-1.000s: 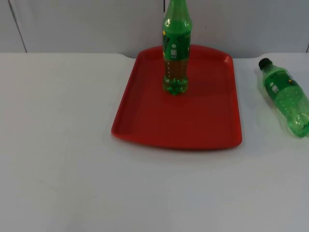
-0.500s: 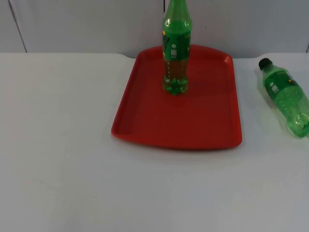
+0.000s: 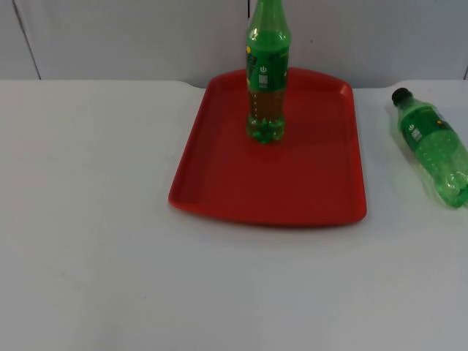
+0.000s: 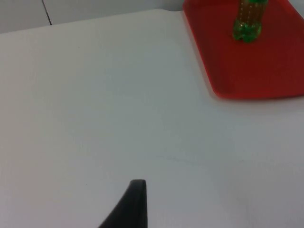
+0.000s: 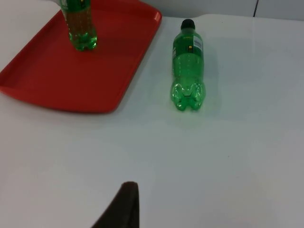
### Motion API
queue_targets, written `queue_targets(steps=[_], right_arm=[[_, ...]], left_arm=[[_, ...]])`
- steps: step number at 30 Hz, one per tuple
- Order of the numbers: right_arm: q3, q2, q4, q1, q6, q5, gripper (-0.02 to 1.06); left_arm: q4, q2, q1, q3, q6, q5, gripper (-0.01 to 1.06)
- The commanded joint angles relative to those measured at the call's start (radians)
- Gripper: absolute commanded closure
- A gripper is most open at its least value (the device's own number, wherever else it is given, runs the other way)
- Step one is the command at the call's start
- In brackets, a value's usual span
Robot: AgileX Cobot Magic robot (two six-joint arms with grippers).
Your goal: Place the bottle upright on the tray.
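White and matte, the desk (image 3: pixel 95 219) spreads smooth and flat up to the grey partition wall (image 3: pixel 131 36). On it you have a red plastic tray (image 3: pixel 292 183), a shallow rectangle with rounded corners and a low raised rim, glossy enough to catch the light. A green translucent plastic bottle (image 3: pixel 265 73) stands upright on the tray's far half, its lobed base on the red surface and a printed label around its middle. A second green bottle (image 3: pixel 433 146) of the same ribbed, dimpled plastic lies on its side on the bare desk, right of the tray and apart from it, black cap pointing toward the wall. A black fingertip of the left pincer (image 4: pixel 130 206) hangs over bare desk, well away from the tray; a fingertip of the right pincer (image 5: pixel 121 206) hangs over the desk short of the lying bottle. You cannot tell how far either pincer is parted; neither has hold of anything.
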Motion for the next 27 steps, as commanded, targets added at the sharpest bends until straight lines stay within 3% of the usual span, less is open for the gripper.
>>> queue_targets(steps=[1,13,20,27], right_arm=[[0.000,-0.003,0.004,-0.006,-0.006,-0.006,0.00],[0.000,-0.003,0.006,-0.006,-0.006,-0.006,0.00],[0.000,-0.003,0.067,-0.006,-0.006,-0.006,0.00],[0.002,-0.003,0.070,-0.006,-0.006,-0.006,0.00]], left_arm=[[-0.002,-0.003,0.003,0.004,-0.006,0.001,0.00],[-0.002,-0.003,0.003,0.004,-0.006,0.001,0.00],[-0.002,-0.003,0.003,0.004,-0.006,0.001,0.00],[-0.002,-0.003,0.003,0.004,-0.006,0.001,0.00]])
